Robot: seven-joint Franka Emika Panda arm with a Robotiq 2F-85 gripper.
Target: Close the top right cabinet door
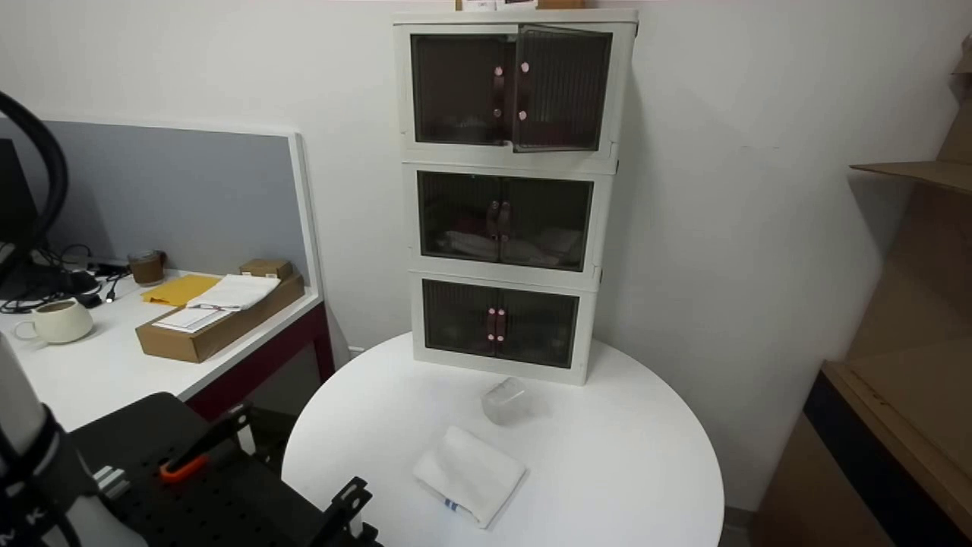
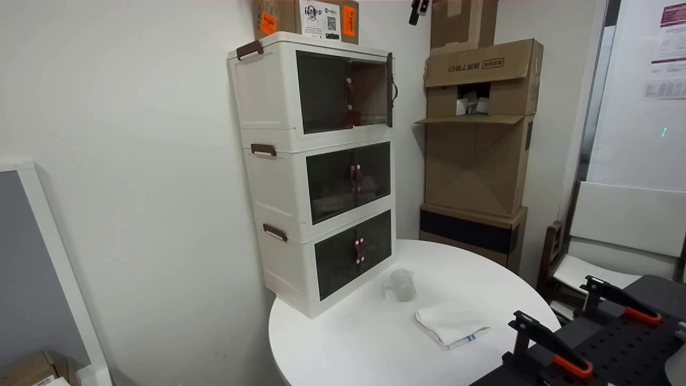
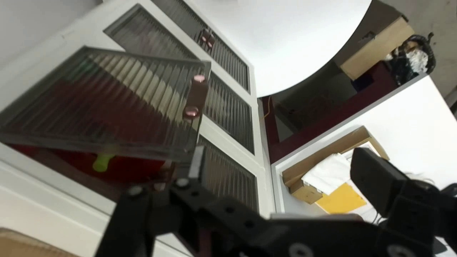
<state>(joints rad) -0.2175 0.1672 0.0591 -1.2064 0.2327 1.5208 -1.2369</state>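
Note:
The top right cabinet door (image 1: 566,95) is a dark tinted, ribbed panel standing ajar on the white cabinet (image 1: 510,158). In an exterior view the door (image 2: 389,91) is seen nearly edge-on, swung outward, with the compartment exposed behind it. In the wrist view the door (image 3: 117,103) fills the left side, its handle with pink studs at the free edge. My gripper (image 3: 281,166) is open and empty, fingers wide apart. Its left finger appears near the door's free lower corner; I cannot tell if they touch. In an exterior view only a dark gripper tip (image 2: 419,10) shows at the top edge.
The top left door (image 1: 458,90) is shut. A cardboard box (image 2: 305,21) sits on the cabinet. The round white table (image 1: 607,456) bears a clear plastic jug (image 1: 505,401) and folded white towel (image 1: 471,475). Stacked cartons (image 2: 471,161) and a desk (image 1: 121,372) flank it.

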